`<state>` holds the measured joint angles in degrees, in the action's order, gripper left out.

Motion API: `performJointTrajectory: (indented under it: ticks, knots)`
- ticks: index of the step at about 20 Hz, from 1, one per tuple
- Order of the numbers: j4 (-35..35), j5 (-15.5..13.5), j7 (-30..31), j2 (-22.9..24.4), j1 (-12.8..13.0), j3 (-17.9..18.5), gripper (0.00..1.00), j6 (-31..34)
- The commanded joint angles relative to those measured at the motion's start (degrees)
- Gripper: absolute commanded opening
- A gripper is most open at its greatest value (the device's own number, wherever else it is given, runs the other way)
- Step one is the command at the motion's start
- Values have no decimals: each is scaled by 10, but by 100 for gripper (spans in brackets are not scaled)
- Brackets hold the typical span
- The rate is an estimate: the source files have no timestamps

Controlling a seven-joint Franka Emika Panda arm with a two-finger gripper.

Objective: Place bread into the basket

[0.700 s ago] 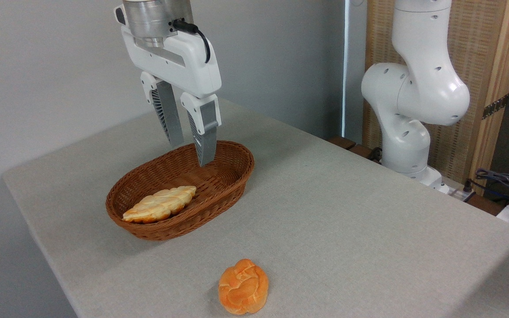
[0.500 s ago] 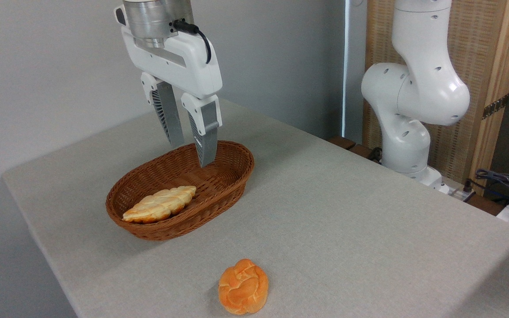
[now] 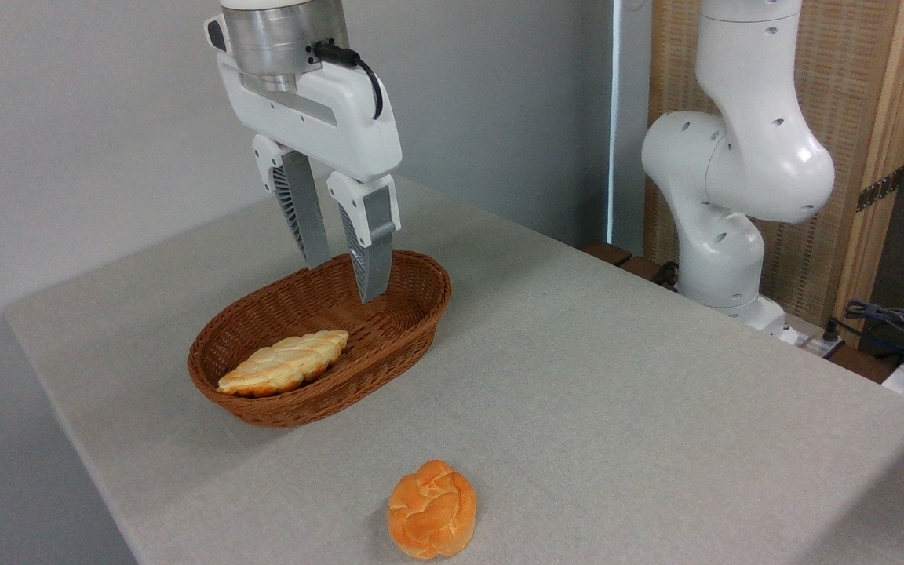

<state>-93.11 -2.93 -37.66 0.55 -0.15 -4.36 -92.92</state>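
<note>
Bread (image 3: 431, 509) lies on the table, well apart from the empty, parted pincer (image 3: 344, 280) above the basket (image 3: 413, 329).

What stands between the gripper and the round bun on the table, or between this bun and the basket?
Nothing visible does. The gripper hangs open and empty over the far end of the basket. The bun lies alone on bare table in front. The pale loaf fills only the basket's near end.

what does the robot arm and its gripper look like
The arm is glossy white with rounded joint housings and small round holes. Its wrist is a brushed silver metal cylinder with a black cable plugged into it. The white-bodied gripper has two long grey, ribbed fingers.
</note>
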Motion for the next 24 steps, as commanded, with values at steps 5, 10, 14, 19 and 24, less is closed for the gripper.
performJointTrajectory:
  ticks: [5, 10, 14, 19, 24]
  knots:
    - [-45, 3, -9, 30, -9, 15, 100, -28]
    - [-199, 4, -112, 123, -15, 56, 100, -148]
    - [-235, 4, -123, 125, -15, 90, 100, -200]
    - [-321, 2, -123, 118, -14, 91, 100, -366]
    - [-376, -9, -124, 111, -10, 88, 100, -427]
